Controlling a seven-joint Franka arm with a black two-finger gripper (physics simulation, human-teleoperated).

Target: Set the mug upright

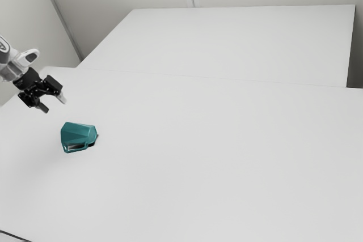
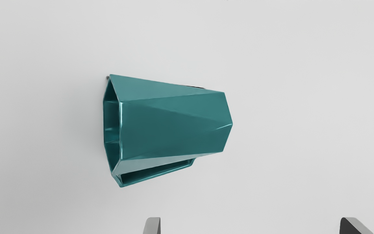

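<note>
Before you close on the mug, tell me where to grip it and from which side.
From above, I'd set my open fingers across the mug at its narrower end: it lies on its side, tapers that way, and its handle juts most near the wide mouth.

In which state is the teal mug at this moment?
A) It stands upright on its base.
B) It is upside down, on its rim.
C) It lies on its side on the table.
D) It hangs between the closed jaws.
C: the mug rests on its side on the table, its open mouth facing sideways, and the open jaws are apart from it.
</note>
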